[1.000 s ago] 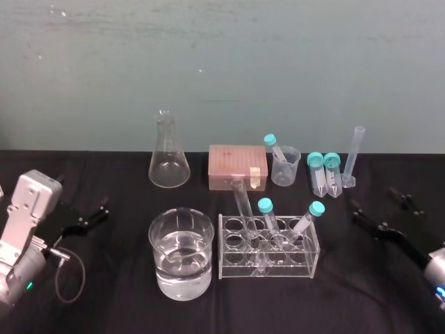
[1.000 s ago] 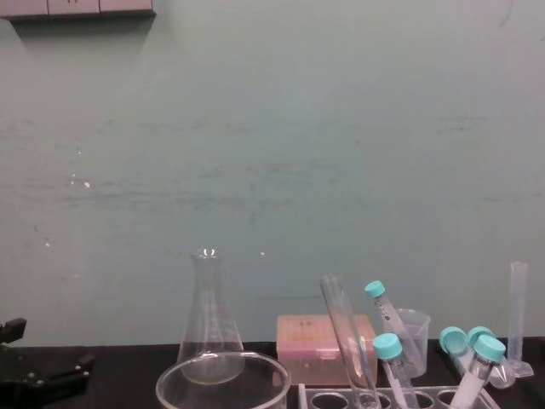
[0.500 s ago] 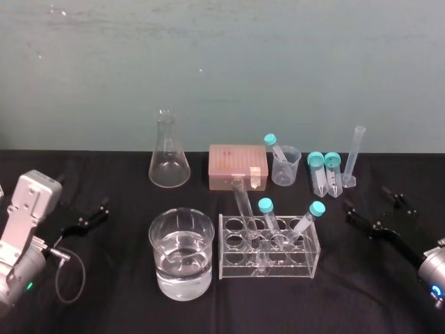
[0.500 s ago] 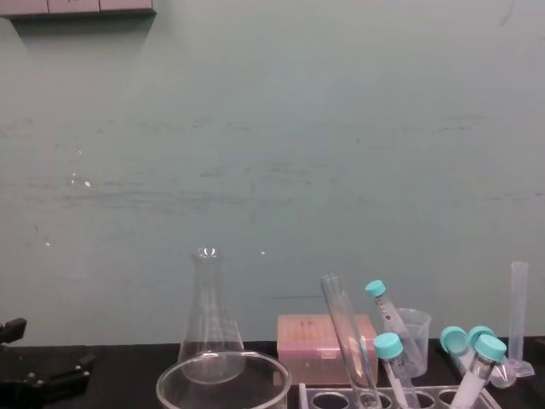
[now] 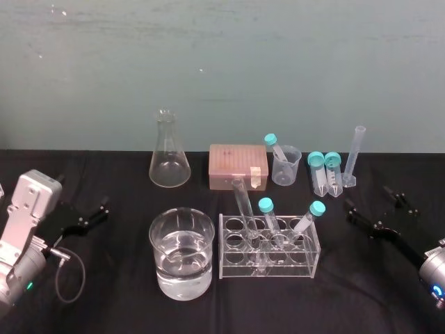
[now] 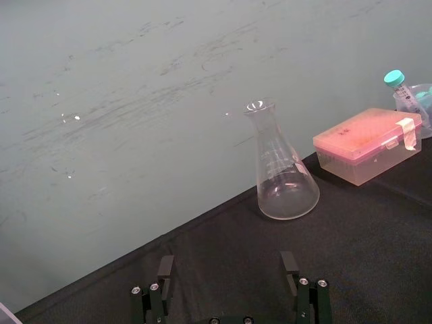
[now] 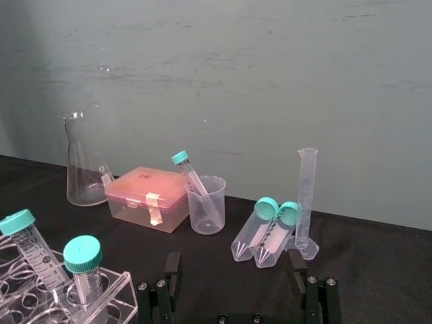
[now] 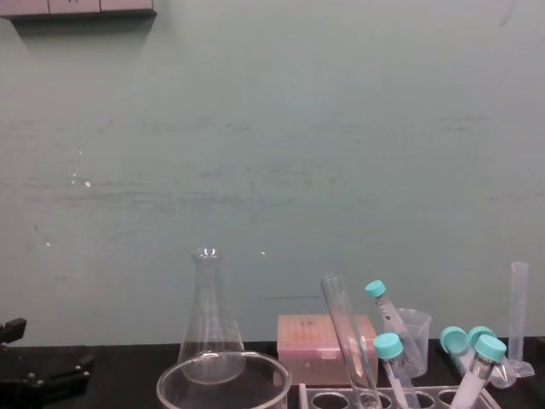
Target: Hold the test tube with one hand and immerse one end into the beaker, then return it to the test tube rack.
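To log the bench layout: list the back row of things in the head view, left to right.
conical flask → pink box → small plastic cup → pair of teal-capped tubes → graduated cylinder

1. I am drawing my right gripper (image 5: 368, 197) slightly inward, toward the test tube rack (image 5: 229, 268), compared with a second ago.
2. Its jaws are coming nearer the capped tubes (image 5: 324, 174) on the bench.
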